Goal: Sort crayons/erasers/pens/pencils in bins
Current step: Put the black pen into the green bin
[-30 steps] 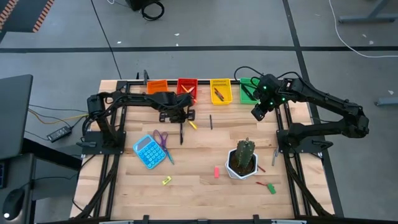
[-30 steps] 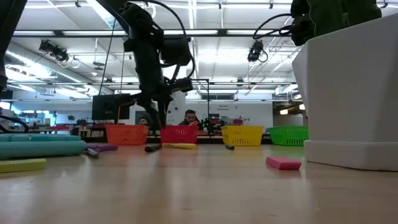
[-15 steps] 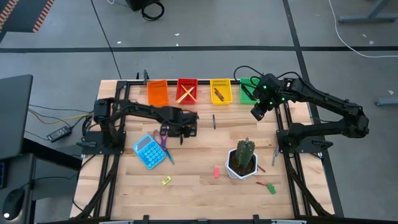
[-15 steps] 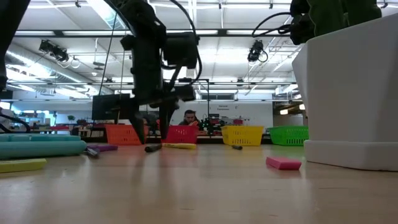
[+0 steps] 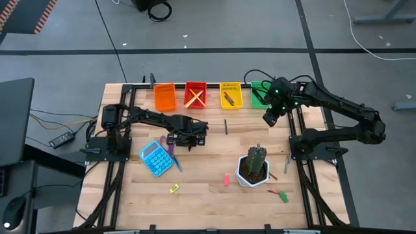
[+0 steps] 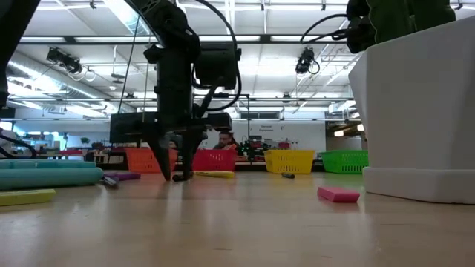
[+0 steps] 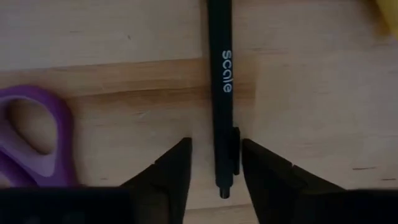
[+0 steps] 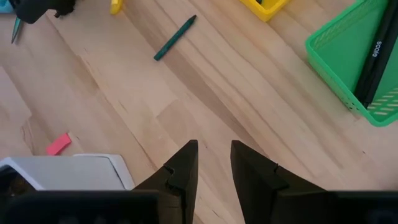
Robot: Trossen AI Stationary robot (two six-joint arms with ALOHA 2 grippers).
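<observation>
A black pen (image 7: 222,93) printed "scale" lay flat on the wooden table (image 5: 208,175), just right of the purple-handled scissors (image 7: 37,140) and the blue calculator (image 5: 155,158), roughly at ten o'clock from the white cactus pot (image 5: 253,170). The left gripper (image 7: 214,165) was down over it, its fingers (image 7: 171,171) spread and standing on either side of the pen's clip end; whether they touched it could not be told. In the low view the fingertips reached the tabletop.

At twelve o'clock, along the table's far edge, stood the four bins: orange bin (image 5: 164,97), red bin (image 5: 195,95) with pale sticks crossed inside, yellow bin (image 5: 230,95) and green bin (image 8: 354,59), which held black pens. A green crayon (image 8: 175,38) lay apart on the wood before the yellow bin. A pink eraser (image 5: 226,179) sat at eight o'clock from the pot.

The right gripper (image 8: 212,165) hung near the green bin, fingers slightly apart and holding nothing.
</observation>
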